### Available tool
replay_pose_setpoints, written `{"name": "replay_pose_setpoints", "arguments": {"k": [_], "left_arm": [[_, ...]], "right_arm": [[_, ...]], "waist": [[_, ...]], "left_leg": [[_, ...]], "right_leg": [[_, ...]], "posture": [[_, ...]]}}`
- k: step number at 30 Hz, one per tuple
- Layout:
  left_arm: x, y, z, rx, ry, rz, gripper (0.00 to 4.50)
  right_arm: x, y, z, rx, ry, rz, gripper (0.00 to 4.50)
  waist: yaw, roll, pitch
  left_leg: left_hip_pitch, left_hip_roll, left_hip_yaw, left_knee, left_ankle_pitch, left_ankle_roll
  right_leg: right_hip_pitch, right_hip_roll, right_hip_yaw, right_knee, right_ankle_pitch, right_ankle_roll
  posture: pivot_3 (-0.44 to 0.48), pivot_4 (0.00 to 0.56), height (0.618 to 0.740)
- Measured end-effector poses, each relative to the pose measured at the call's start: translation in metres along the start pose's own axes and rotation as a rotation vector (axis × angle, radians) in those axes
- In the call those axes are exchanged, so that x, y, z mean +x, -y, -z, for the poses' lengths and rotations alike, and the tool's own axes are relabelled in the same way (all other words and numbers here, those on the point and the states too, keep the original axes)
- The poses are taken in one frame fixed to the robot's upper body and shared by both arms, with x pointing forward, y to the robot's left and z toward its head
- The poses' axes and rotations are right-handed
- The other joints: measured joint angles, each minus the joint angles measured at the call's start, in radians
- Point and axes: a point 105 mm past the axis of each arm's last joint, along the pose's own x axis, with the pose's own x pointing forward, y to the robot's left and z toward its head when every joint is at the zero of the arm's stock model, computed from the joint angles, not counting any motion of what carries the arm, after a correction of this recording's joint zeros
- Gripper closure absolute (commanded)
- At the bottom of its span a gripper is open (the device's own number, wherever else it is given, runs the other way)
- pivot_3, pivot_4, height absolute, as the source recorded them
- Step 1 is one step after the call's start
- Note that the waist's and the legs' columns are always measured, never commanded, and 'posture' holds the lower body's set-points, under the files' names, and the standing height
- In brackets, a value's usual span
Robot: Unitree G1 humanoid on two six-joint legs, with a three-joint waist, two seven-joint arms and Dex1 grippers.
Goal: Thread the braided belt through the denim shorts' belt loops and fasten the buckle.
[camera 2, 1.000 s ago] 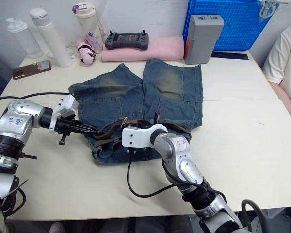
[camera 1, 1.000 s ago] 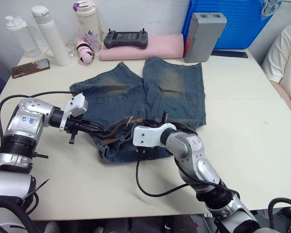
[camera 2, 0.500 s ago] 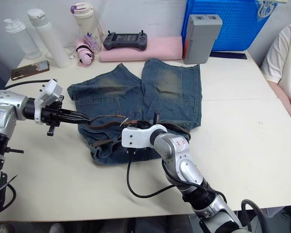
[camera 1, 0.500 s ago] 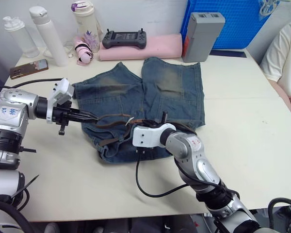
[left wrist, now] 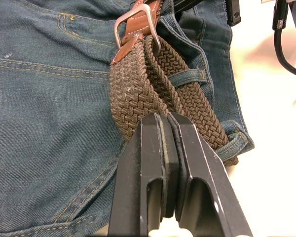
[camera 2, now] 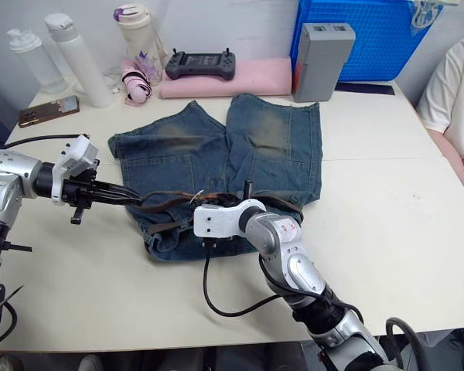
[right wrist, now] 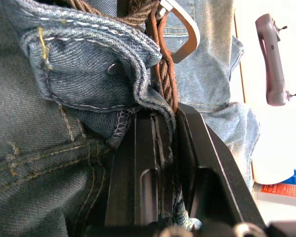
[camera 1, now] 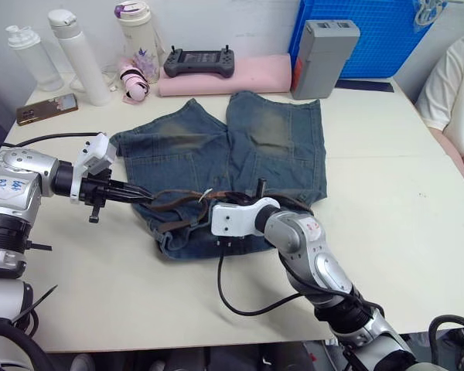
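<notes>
1. Left hand (left wrist: 168, 129) is clamped on the braided belt (left wrist: 138, 89) well left of the buckle (left wrist: 136, 22).
2. Right hand (right wrist: 164, 123) pinches belt and waistband of the denim shorts (camera 1: 240, 151) on the worktop (camera 1: 402, 201).
3. Risk: pulling sideways drags the shorts, bunching the belt loops (left wrist: 187, 77).

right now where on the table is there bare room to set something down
Bare table runs right of the denim shorts, and along the near edge. Crowded: the back edge, with bottles, phone, controller, blue crate.

Bottles (camera 1: 76, 56), phone (camera 1: 46, 109), controller (camera 1: 199, 62) on pink pad (camera 1: 251, 76), blue crate (camera 1: 379, 35).
</notes>
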Motion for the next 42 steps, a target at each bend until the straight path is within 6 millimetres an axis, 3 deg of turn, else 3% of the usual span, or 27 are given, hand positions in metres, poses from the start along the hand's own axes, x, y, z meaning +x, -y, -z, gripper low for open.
{"name": "replay_pose_setpoints", "arguments": {"k": [12,29,42], "left_arm": [[0.005,-0.005,-0.008,0.013,0.011,0.010,4.50],[0.009,0.012,0.005,0.105,-0.052,0.064,4.50],[0.006,0.014,-0.001,0.079,-0.013,0.053,4.50]], "right_arm": [[0.000,0.002,-0.002,-0.063,0.064,-0.014,4.42],[0.001,0.006,0.007,-0.028,0.056,0.000,4.42],[-0.002,0.006,0.009,-0.102,0.111,0.013,4.42]], "waist": [[-0.003,0.000,0.000],[0.000,0.000,0.000],[0.000,0.000,0.000]], "left_leg": [[0.000,0.000,0.000,0.000,0.000,0.000],[0.000,0.000,0.000,0.000,0.000,0.000],[0.000,0.000,0.001,0.000,0.000,0.000]], "right_leg": [[0.000,0.000,0.000,0.000,0.000,0.000],[0.000,0.000,0.000,0.000,0.000,0.000],[0.000,0.000,0.000,0.000,0.000,0.000]], "posture": [[0.000,0.150,0.714],[0.000,0.150,0.714],[0.000,0.150,0.714]]}}
